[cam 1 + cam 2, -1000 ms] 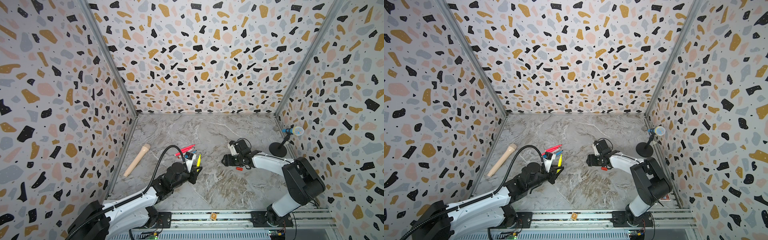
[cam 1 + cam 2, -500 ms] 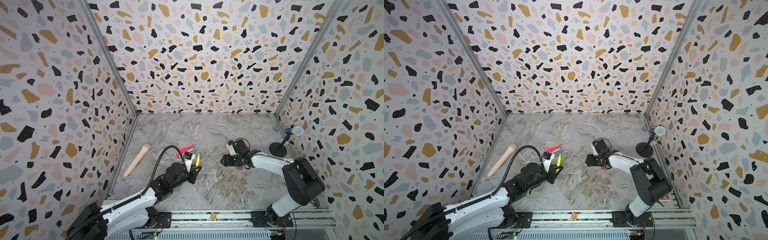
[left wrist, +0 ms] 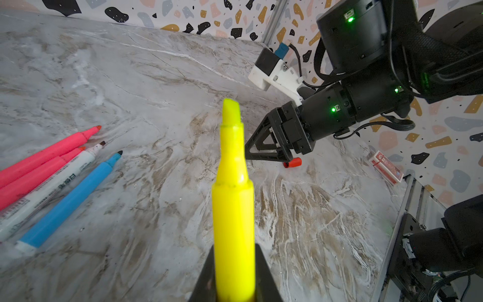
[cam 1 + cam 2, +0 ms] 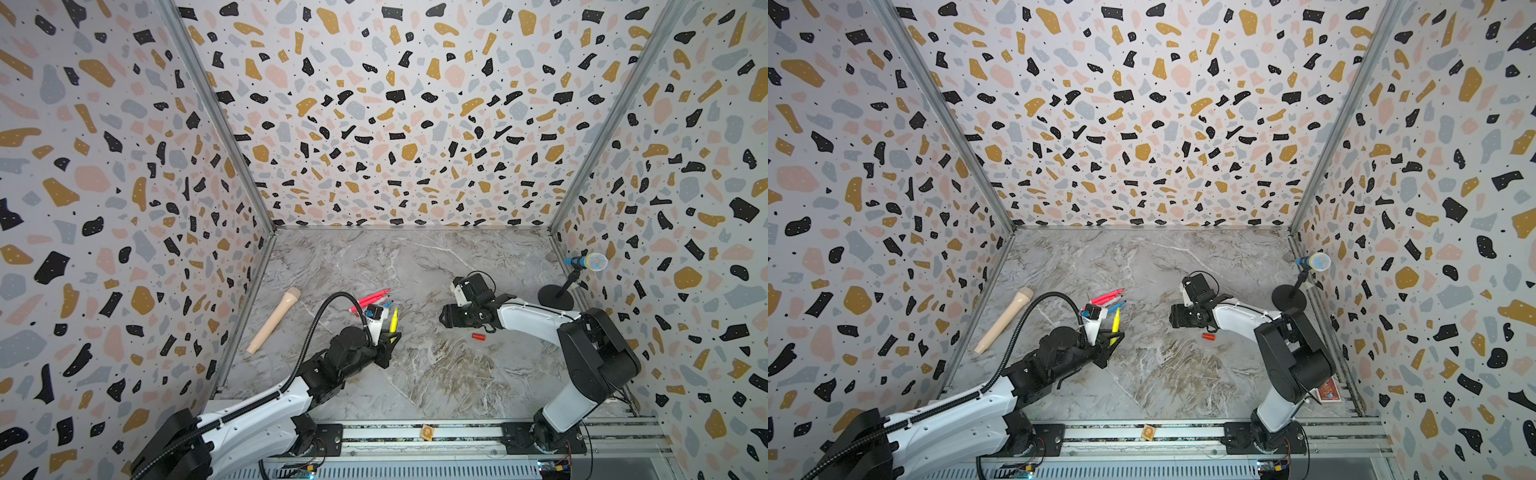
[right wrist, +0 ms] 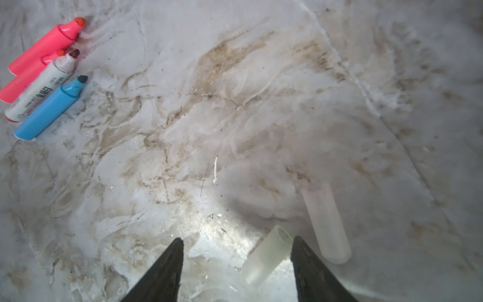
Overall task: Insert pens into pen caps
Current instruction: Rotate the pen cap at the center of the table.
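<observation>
Holding the uncapped yellow plastic highlighter pen clamped tight, the left claw is ready, the right claw stands half open around 1 frosted clear cylindrical cap without gripping it, and 4 other pens lie uncapped nearby.

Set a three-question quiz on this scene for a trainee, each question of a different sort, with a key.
1. True or false: the left gripper is shut on the yellow pen.
2. How many pens lie loose on the table? A two, B four, C six.
3. Fill in: the small cap lying outside the open right gripper, seen in both top views, is coloured ___.

Key: 1 true; 2 B; 3 red.
</observation>
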Robot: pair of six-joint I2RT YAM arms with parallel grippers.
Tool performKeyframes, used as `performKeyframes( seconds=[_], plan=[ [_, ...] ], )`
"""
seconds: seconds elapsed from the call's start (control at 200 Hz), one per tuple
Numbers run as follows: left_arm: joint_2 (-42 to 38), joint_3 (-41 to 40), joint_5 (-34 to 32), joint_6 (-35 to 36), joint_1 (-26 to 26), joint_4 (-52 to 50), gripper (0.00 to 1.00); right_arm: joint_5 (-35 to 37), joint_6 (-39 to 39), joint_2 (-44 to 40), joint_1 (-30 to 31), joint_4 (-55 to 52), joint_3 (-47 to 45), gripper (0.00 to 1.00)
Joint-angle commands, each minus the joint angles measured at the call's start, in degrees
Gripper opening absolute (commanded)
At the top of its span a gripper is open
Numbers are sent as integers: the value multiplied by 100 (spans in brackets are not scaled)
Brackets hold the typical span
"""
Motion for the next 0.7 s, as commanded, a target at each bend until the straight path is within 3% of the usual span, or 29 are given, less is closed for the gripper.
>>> performKeyframes(
  seconds=[0.0,0.696],
  plan=[
    [-113,-8,-65,51,-18,36,0,-13,-76,125,68,-90,262,66],
    [-200,-39,-138,49,-19,7,0,-104,-169,386,674,-234,537,65]
  ],
)
